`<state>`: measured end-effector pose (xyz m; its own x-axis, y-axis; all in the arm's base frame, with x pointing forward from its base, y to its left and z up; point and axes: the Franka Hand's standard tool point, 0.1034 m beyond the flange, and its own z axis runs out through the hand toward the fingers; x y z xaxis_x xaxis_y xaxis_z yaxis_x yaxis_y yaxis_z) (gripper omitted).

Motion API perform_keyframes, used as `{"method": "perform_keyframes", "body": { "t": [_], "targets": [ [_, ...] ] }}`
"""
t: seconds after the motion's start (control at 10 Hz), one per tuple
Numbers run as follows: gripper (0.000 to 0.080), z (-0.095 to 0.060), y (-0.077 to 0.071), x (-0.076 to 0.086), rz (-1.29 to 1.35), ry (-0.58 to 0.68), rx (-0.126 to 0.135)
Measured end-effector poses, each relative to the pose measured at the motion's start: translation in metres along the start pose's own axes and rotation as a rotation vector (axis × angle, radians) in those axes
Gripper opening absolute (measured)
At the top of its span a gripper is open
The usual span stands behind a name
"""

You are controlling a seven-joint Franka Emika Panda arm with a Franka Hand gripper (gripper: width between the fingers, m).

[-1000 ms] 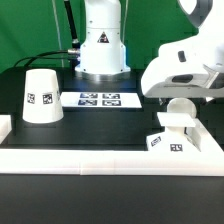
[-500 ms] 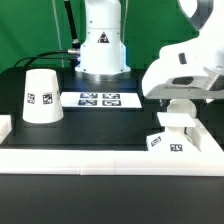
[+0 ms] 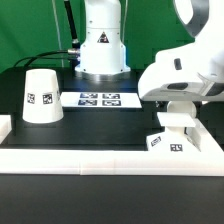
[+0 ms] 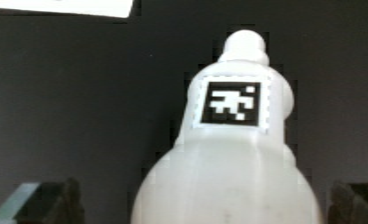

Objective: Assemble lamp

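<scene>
The white ball-shaped bulb point(image 3: 181, 106) lies on its side on the table behind the small square stepped base point(image 3: 170, 136) at the exterior view's right, near the front rail. In the wrist view the bulb point(image 4: 234, 150) fills the middle, showing its tag and narrow tip. My gripper point(image 3: 182, 98) is directly above it and straddles it. Its dark fingers point(image 4: 44, 200) stand on either side with a visible gap to the bulb point(image 4: 199, 205), so it is open. The truncated-cone shade point(image 3: 40, 96) stands on its wide end at the exterior view's left, far from the gripper.
The marker board point(image 3: 98, 99) lies flat on the black table between the shade and the base. A long white rail point(image 3: 100, 160) runs along the front, with a short white piece at the far left point(image 3: 4, 126). The robot's pedestal point(image 3: 102, 45) stands behind the marker board.
The hand and arm have shifted slightly toward the exterior view's left above the bulb. The bulb, base and shade have not moved.
</scene>
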<state>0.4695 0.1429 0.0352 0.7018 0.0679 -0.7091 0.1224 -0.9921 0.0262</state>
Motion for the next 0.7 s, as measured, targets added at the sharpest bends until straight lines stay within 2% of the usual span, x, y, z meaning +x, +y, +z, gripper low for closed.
{"method": "perform_keyframes", "body": {
  "t": [0.7],
  "targets": [
    [0.0699,0.0106,0.0008,-0.001,0.0,-0.086,-0.008]
  ]
}}
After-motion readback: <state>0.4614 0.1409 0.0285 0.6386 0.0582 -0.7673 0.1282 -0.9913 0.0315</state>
